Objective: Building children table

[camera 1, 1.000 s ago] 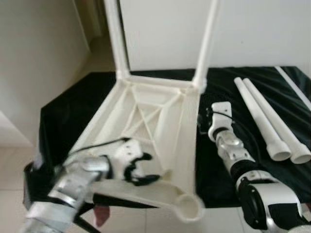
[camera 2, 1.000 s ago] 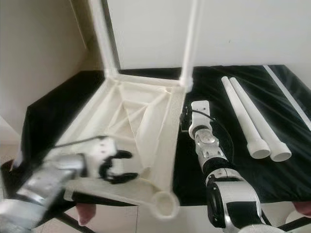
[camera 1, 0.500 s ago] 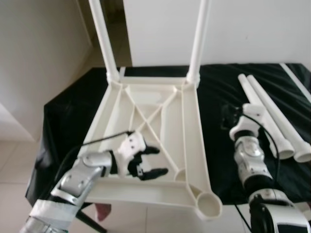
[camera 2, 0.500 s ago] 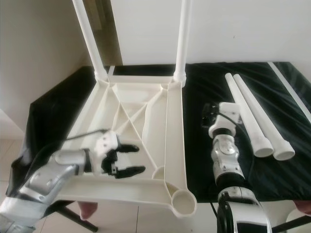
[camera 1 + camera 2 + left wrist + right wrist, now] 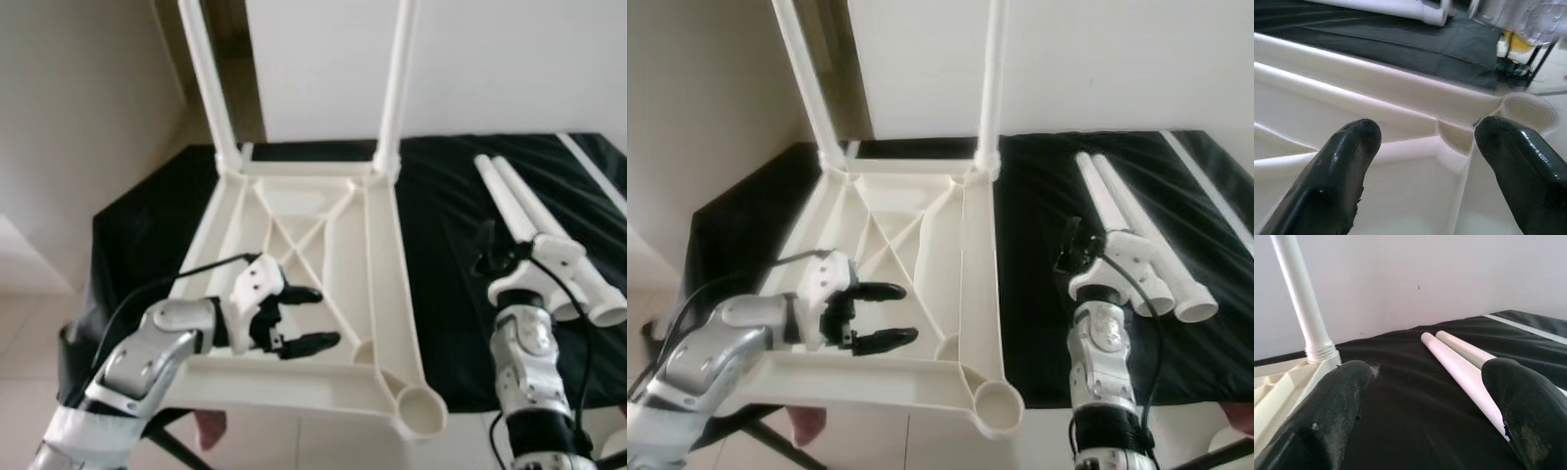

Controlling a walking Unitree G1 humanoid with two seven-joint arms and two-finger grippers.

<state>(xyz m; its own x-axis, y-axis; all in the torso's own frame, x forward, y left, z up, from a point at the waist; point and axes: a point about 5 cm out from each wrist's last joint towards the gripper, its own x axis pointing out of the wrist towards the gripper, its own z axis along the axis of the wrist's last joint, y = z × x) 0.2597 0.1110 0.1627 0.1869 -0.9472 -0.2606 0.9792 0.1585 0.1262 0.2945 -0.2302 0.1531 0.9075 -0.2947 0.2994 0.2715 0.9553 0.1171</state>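
White tabletop [image 5: 323,245] lies upturned mid-frame, two legs fitted. Left gripper [image 5: 299,318] hovers inside, fingers spread; right gripper [image 5: 1073,250], fingers spread, nears loose legs [image 5: 534,220]. One must be grasped next.

The two head views look forward and down from above the near edge of the upturned white table top [image 5: 313,255]; both frame it at centre, with the black-draped work surface [image 5: 1038,284] behind it and the loose legs [image 5: 1132,245] at the right of the frame. The left wrist view sits very close inside the table top's ribbed underside, facing its corner socket [image 5: 1525,110]. The right wrist view looks low across the cloth toward the wall, sharing the loose legs and one mounted leg [image 5: 1300,298] with the head views.
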